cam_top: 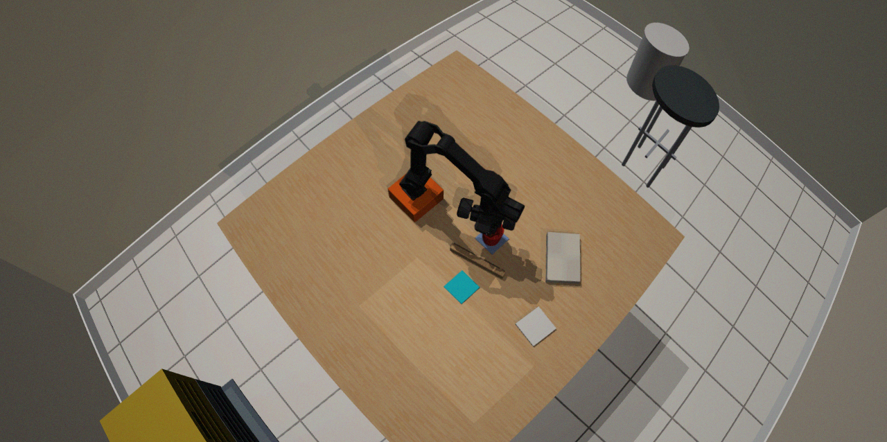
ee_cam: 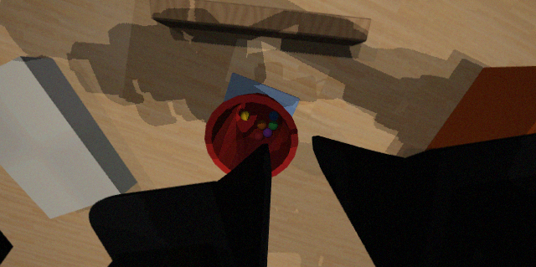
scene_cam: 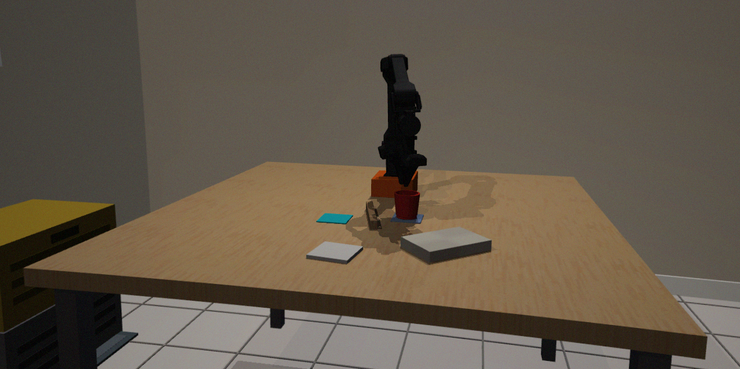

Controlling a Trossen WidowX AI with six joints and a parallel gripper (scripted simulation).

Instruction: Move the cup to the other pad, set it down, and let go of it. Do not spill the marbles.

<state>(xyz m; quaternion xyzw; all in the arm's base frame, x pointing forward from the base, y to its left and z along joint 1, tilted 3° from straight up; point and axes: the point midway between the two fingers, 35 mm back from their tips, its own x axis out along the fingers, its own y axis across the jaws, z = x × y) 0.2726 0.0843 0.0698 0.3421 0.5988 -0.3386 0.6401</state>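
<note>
Just below the half-spread, empty fingers, the cup [ee_cam: 251, 133] sits upright on its blue pad [ee_cam: 260, 91], marbles [ee_cam: 264, 126] safely inside.

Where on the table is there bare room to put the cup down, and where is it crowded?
Bare wood lies left of the teal pad, and toward the near edge in front of the white tile. The teal pad itself has nothing on it. It is crowded around the red cup: wooden bar, grey slab and orange base border it.
</note>
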